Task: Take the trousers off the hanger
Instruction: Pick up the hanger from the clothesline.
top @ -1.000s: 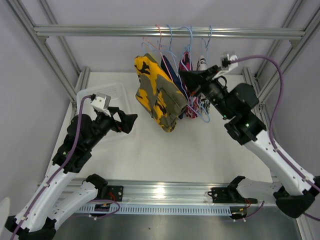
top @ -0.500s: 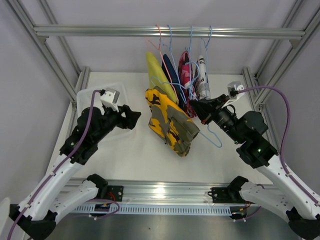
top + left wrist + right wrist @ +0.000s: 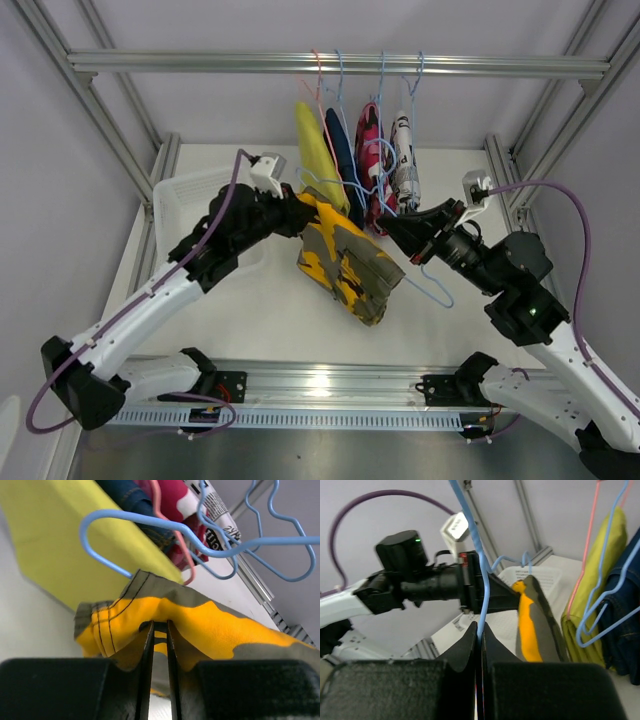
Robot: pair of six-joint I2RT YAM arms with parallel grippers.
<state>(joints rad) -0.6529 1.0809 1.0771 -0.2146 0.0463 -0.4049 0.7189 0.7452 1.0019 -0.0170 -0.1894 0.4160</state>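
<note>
The camouflage trousers [image 3: 345, 265], yellow and brown, hang in mid-air above the table [image 3: 280, 320], slanting between the two arms, forward of the other pairs. The left tool [image 3: 298, 218] grips their upper left end. In the left wrist view its jaws stand narrow, pinching a fold of the cloth just beside the stitched hem. A blue hanger [image 3: 428, 282] meets the trousers on the right, and in the left wrist view one end of its wire runs in under the cloth's edge. The right tool [image 3: 385, 228] has its jaws closed on this hanger's thin wire, which rises straight up between them in the right wrist view.

Behind, four more pairs hang side by side on wire hangers from the metal rail [image 3: 200, 64]. From left to right they are the yellow trousers [image 3: 312, 145], the navy trousers [image 3: 343, 150], the pink-red trousers [image 3: 372, 150] and the newspaper-print trousers [image 3: 404, 160]. A white basket [image 3: 185, 195] sits on the table at the left, partly under the left arm.
</note>
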